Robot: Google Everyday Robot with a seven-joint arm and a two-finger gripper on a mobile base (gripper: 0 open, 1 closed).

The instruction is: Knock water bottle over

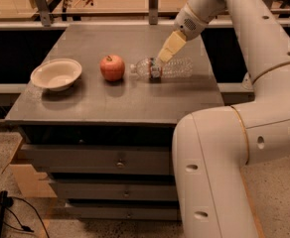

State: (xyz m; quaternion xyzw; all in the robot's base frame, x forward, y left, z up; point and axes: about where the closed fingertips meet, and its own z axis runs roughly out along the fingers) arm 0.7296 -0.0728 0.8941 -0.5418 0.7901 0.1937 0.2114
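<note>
The water bottle [172,69], clear ribbed plastic with a dark red-and-white label band, lies on its side on the dark tabletop [115,103], cap end pointing left toward the red apple [112,67]. My gripper [161,59], with tan fingers, hangs from the white arm and points down-left. Its tips sit right above the bottle's label band, touching or nearly touching it.
A white bowl [56,74] stands at the left of the table. The apple sits between the bowl and the bottle. The table's right edge is just beyond the bottle's base. Drawers run below the tabletop. A wooden counter lies behind.
</note>
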